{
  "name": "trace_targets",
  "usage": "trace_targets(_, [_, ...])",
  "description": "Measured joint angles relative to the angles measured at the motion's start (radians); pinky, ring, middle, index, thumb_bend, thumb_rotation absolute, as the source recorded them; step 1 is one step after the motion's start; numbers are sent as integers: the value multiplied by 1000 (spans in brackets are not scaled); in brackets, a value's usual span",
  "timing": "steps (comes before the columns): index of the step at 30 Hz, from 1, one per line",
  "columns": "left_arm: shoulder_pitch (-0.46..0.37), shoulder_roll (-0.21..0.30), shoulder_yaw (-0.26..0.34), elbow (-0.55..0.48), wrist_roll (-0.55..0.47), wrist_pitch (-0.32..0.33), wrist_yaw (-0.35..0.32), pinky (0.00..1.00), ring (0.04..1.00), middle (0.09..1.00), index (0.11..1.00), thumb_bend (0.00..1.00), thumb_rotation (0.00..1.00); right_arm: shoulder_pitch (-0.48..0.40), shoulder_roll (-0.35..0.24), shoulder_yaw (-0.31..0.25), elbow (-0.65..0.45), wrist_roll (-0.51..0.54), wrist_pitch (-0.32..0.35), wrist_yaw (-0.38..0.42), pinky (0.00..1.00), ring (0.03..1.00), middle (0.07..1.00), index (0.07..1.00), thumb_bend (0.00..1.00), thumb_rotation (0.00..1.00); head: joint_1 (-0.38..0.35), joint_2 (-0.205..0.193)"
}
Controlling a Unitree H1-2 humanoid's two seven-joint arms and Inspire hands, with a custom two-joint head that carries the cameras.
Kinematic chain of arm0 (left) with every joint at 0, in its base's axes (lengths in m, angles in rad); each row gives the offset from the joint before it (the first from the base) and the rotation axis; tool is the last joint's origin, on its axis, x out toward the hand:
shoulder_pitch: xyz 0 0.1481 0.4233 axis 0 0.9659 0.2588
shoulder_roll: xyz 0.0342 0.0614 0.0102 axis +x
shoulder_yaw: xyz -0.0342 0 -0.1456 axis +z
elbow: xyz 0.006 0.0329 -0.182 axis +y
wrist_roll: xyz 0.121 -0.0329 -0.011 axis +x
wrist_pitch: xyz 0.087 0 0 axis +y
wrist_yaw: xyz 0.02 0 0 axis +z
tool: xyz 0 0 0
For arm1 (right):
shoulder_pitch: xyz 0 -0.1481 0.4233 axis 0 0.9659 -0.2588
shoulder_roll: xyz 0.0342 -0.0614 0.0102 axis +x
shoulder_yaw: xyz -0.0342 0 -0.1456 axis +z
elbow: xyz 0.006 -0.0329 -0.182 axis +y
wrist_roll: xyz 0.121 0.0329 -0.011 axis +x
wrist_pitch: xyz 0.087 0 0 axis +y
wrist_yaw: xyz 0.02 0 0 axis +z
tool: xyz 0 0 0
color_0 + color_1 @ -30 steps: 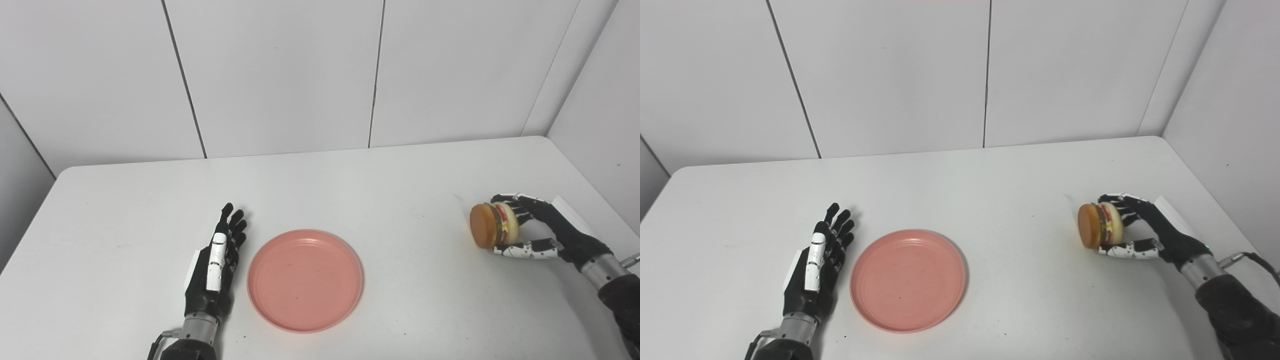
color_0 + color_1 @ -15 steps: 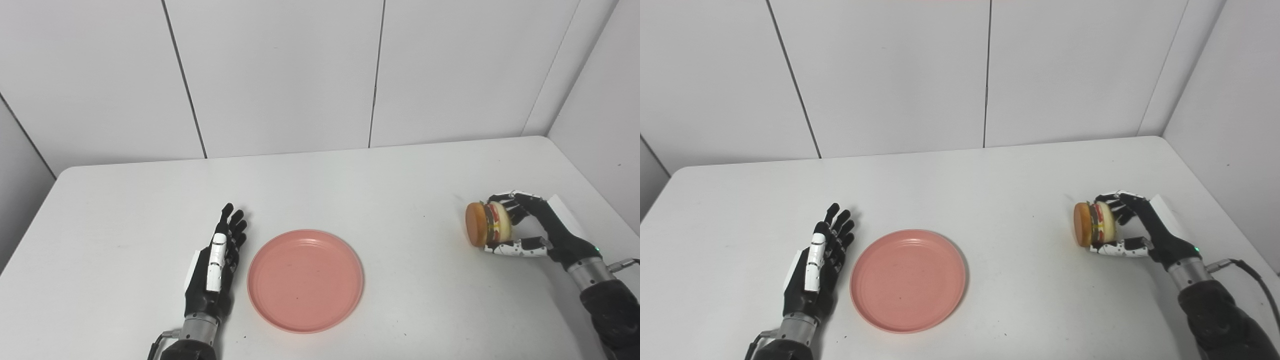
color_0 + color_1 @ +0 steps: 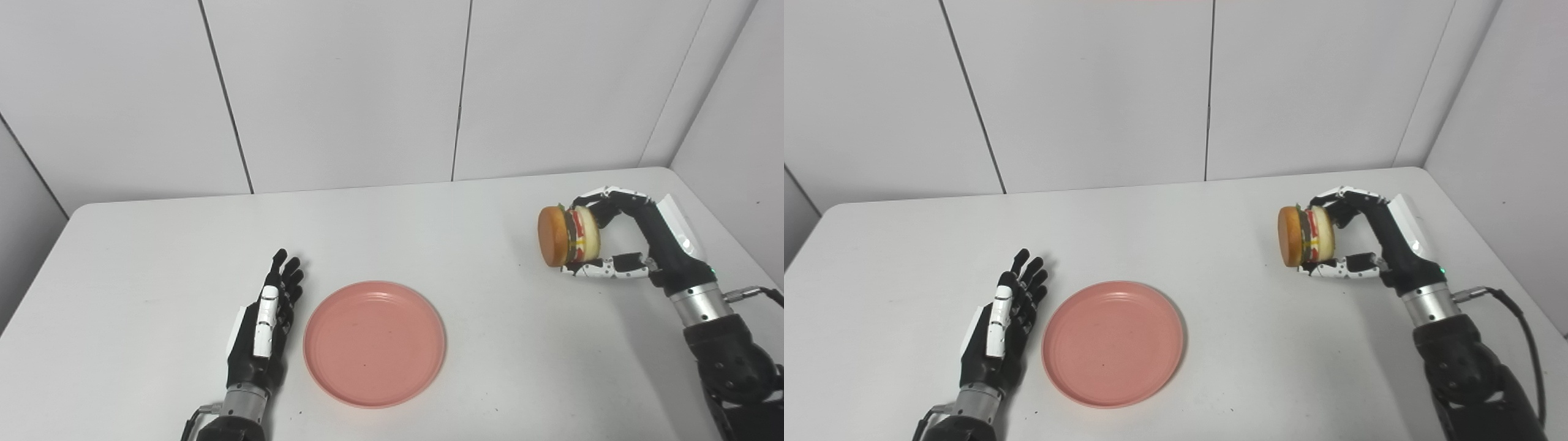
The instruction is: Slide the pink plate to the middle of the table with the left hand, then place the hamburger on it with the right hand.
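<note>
Two hands over white table (image 3: pixel 153 257) | right hand (image 3: pixel 643 245) fingers clamped on hamburger (image 3: pixel 566 236), tipped on edge, lifted clear near right edge | open tabletop between it and pink plate (image 3: pixel 374 343) | left hand (image 3: pixel 263 324) flat just beside plate's left rim, fingers straight, together, holding nothing | forearms cut off at bottom edge

The pink plate (image 3: pixel 374 343) is round and shallow with a raised rim, lying flat and bare on the white table (image 3: pixel 429 233) toward its near edge. The hamburger (image 3: pixel 568 236), an orange-brown bun with dark, red and yellow layers, is well apart from the plate to its far right, turned on edge with one bun face toward the plate, clear of the table.
</note>
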Motion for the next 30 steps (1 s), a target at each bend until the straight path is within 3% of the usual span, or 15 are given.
trace_targets(6, [2, -2, 3, -3, 0, 1, 1, 1000, 980, 969, 974, 549, 1000, -29, 43, 29, -82, -3, 82, 38, 176, 262, 428, 526, 509, 0, 8, 0])
trace_targets(9, [2, -2, -1, -3, 1, 1, 0, 1000, 984, 976, 985, 549, 1000, -65, 53, 54, -79, -35, 79, 40, 326, 395, 455, 518, 512, 0, 8, 0])
trace_targets(11, [2, -1, -4, -3, 1, 1, -1, 1000, 982, 972, 981, 548, 1000, -90, 55, 75, -59, -49, 75, 45, 353, 412, 454, 524, 511, 0, 12, 0])
trace_targets(18, [4, -2, -8, -8, 0, 3, -1, 1000, 980, 968, 979, 548, 1000, -114, 81, 135, -54, -78, 76, 75, 342, 402, 448, 528, 511, 0, 21, 0])
trace_targets(21, [8, -2, -10, -15, 1, 5, 0, 1000, 980, 965, 973, 559, 1000, -130, 87, 162, -46, -96, 76, 95, 283, 352, 429, 525, 510, 0, 25, 2])
trace_targets(27, [11, -1, -18, -18, 14, 6, 2, 1000, 978, 965, 971, 566, 1000, -186, 103, 210, -22, -137, 74, 110, 395, 457, 469, 511, 513, 0, 34, 3])
trace_targets(30, [17, -2, -25, -28, 25, 12, 5, 1000, 974, 964, 969, 565, 1000, -202, 118, 243, -22, -151, 66, 120, 348, 426, 473, 508, 514, 0, 37, 5])
